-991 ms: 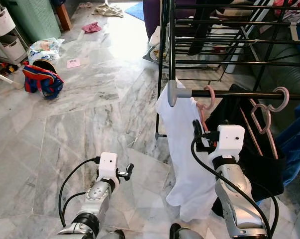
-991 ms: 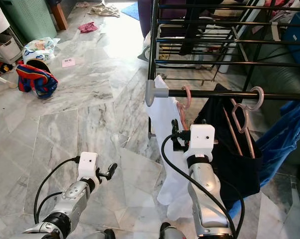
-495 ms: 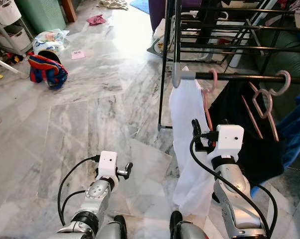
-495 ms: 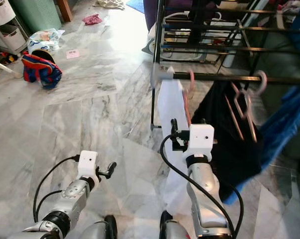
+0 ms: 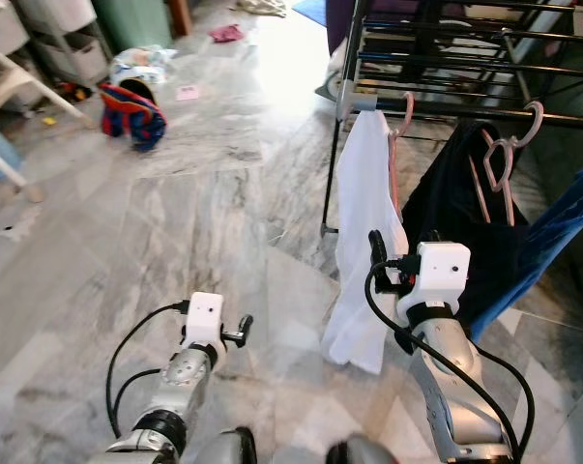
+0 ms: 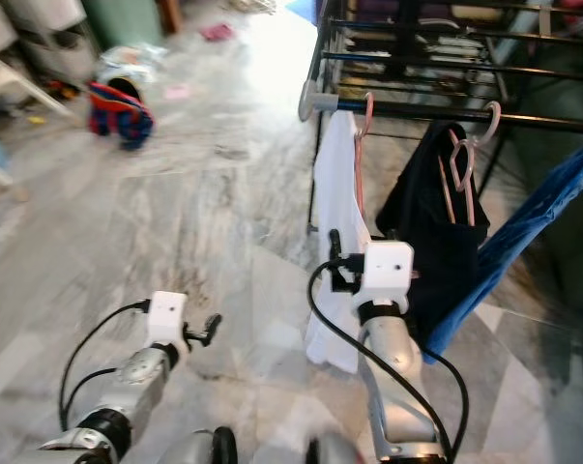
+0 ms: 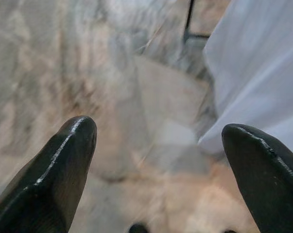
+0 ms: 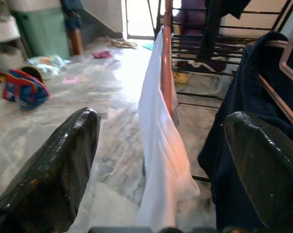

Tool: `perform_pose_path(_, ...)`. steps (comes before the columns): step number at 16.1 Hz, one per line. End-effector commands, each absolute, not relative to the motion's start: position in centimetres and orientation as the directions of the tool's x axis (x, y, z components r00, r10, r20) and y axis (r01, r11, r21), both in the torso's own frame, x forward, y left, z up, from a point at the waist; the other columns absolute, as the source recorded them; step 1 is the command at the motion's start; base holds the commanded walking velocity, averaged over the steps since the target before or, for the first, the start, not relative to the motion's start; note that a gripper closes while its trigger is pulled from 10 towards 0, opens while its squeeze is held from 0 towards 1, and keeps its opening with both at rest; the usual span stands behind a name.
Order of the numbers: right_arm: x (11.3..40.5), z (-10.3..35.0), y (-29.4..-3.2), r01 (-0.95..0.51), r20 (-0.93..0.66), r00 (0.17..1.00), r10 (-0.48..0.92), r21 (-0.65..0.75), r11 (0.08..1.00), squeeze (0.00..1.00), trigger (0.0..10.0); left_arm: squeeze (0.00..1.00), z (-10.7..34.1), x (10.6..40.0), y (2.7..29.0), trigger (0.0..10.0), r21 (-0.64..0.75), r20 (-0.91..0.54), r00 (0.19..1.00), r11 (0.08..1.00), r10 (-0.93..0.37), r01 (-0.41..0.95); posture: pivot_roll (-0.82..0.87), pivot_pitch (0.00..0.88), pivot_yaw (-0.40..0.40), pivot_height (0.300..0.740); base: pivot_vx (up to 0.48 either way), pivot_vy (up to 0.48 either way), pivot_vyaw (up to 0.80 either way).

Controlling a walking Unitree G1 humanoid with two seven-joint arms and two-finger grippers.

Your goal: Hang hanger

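Note:
A white shirt (image 5: 364,222) on a pink hanger (image 5: 403,108) hangs from the front rail (image 5: 446,118) of a black drying rack. Beside it a dark garment (image 5: 446,213) hangs on one more pink hanger (image 5: 499,164). My right gripper (image 5: 380,259) is raised just in front of the shirt's lower part, open and holding nothing; in its wrist view the fingers (image 8: 54,165) frame the shirt (image 8: 158,145). My left gripper (image 5: 241,329) is low over the marble floor, open and empty (image 7: 158,131).
A blue cloth (image 5: 552,232) hangs at the rack's right end. A red and blue bag (image 5: 131,111) and a white chair leg (image 5: 35,82) are at the far left, with small clothes scattered on the floor (image 5: 204,193) behind.
The whole picture has shifted: the camera has drawn back and the rack looks farther and smaller. Both arms keep their pose, and the shirt stays on the rail.

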State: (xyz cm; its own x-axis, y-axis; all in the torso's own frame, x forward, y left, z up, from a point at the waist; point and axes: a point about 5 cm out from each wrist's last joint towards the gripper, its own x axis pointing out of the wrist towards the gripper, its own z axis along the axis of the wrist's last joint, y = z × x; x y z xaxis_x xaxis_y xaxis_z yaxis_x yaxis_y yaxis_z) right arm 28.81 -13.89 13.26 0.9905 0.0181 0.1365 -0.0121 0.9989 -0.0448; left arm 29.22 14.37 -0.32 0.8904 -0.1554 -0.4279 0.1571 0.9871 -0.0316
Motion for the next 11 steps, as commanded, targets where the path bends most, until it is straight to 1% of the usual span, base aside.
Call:
perform_pose_path(1, 28.4, 12.5, -14.5, 0.005, 0.112, 0.994, 0.001, -0.049, 0.999, 0.00, 10.0, 0.00, -0.9, 28.7, 13.9, 10.0, -0.036, -0.456, 0.875, 0.985, -0.166, 0.168, -0.10, 0.178, 0.044, 0.740, -0.341, 0.000, 0.00)
perform_pose_path(5, 28.2, 11.9, -13.9, -0.053, 0.105, 0.993, 0.057, -0.039, 0.998, 0.00, 10.0, 0.00, -1.1, 28.6, 14.1, 10.0, -0.028, -0.461, 0.873, 0.987, -0.156, 0.161, -0.09, 0.180, 0.043, 0.740, -0.343, 0.000, 0.00)
perform_pose_path(7, 28.1, 10.6, -13.6, -0.095, 0.063, 0.993, 0.097, -0.038, 0.995, 0.00, 10.0, 0.00, -1.3, 28.3, 14.3, 10.0, -0.019, -0.472, 0.870, 0.988, -0.145, 0.154, -0.09, 0.179, 0.040, 0.740, -0.326, 0.000, 0.00)
perform_pose_path(10, 27.5, 7.4, -13.7, -0.131, -0.039, 0.991, 0.129, -0.045, 0.990, 0.00, 10.0, 0.00, -1.9, 27.8, 14.8, 10.0, 0.037, -0.515, 0.851, 0.989, -0.104, 0.143, -0.07, 0.168, 0.026, 0.740, 0.000, 0.000, 0.00)
perform_pose_path(11, 27.3, 5.9, -13.9, -0.143, -0.090, 0.986, 0.138, -0.056, 0.988, 0.00, 10.0, 0.00, -2.4, 27.4, 15.2, 10.0, 0.079, -0.538, 0.839, 0.986, -0.083, 0.148, -0.06, 0.163, 0.019, 0.740, 0.000, 0.000, 0.00)
